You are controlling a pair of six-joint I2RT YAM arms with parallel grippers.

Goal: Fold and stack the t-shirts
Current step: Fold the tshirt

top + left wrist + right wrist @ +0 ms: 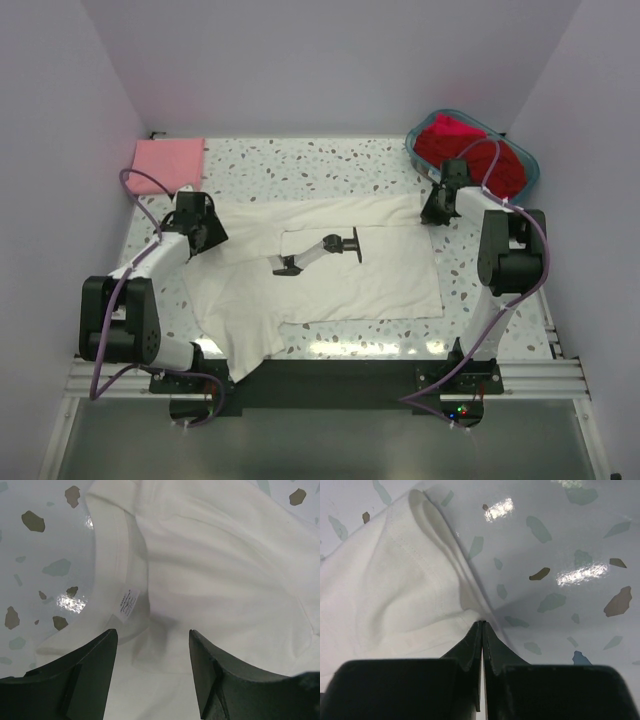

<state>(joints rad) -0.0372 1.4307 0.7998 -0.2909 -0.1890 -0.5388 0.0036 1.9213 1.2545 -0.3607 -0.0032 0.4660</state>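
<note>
The large white t-shirt (380, 280) lies spread over the middle of the table, its black printed graphic (322, 250) facing up. My left gripper (207, 238) hovers open over the shirt's left edge. In the left wrist view its fingers (95, 665) stand apart above the collar with its small label (127, 602), nothing between them. My right gripper (436, 212) is at the shirt's far right corner. The right wrist view shows its jaws (482, 624) pressed together on the hem of the white cloth (395, 595). A folded pink t-shirt (168, 160) lies at the back left.
A teal plastic basket (416, 139) at the back right holds red shirts (470, 150), just behind my right arm. Walls close in the table on the left, back and right. The white shirt's lower left part hangs over the near table edge (245, 365).
</note>
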